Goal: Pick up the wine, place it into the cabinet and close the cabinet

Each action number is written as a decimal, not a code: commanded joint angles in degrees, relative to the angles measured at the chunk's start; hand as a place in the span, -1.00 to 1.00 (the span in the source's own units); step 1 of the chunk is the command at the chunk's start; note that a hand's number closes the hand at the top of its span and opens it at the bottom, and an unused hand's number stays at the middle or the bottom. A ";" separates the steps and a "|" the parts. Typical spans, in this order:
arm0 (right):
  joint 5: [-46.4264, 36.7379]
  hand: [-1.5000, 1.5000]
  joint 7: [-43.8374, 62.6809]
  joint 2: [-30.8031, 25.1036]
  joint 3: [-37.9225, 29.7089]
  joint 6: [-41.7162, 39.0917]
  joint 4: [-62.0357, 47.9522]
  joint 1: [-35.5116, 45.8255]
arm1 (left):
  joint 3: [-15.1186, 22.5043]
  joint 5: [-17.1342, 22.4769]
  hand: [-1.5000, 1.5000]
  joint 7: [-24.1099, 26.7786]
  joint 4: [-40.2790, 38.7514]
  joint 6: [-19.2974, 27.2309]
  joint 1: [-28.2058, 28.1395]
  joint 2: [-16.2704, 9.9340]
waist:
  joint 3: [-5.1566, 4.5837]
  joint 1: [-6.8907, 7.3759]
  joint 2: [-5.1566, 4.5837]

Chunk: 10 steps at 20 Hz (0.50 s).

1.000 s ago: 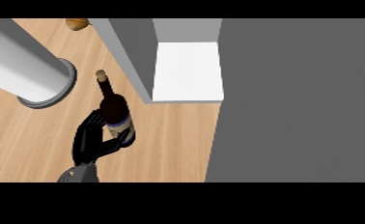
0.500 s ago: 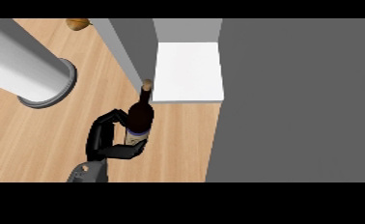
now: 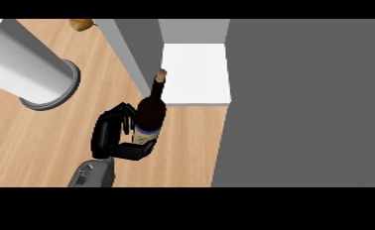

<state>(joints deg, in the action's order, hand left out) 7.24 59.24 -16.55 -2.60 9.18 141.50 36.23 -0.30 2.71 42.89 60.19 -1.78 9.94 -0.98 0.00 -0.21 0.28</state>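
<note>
My left hand (image 3: 117, 137) has moved the wine bottle (image 3: 150, 115) over to the right since a moment ago, so it is now nearer the cabinet (image 3: 194, 73). Before, the bottle sat more over the bare wood; now its cork end almost touches the white shelf's front corner, up and to the right of my hand. My black fingers curl around the bottle's lower half, and the bottle leans with its neck pointing away from me toward the cabinet. I can see a pale band of label near my fingers, but I cannot read any words on it. I count one bottle, one open cabinet with a grey door (image 3: 135, 55) standing to the right of my hand, one big grey round post (image 3: 36, 75) up and to the left of my hand, and one small brown thing (image 3: 82, 24) far above it on the wooden surface (image 3: 44, 144). My right hand does not show.
</note>
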 commanded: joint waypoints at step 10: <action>9.84 -1.00 2.46 -0.55 -5.52 -1.95 4.15 -2.11 | 16.81 10.18 1.00 -23.17 26.48 10.31 0.40 0.98 | 0.07 -0.14 0.16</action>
<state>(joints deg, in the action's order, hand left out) 8.57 58.03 -16.34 -4.54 7.93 140.45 35.13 12.47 10.10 26.65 79.47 4.78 9.95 -0.10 0.04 -0.15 0.34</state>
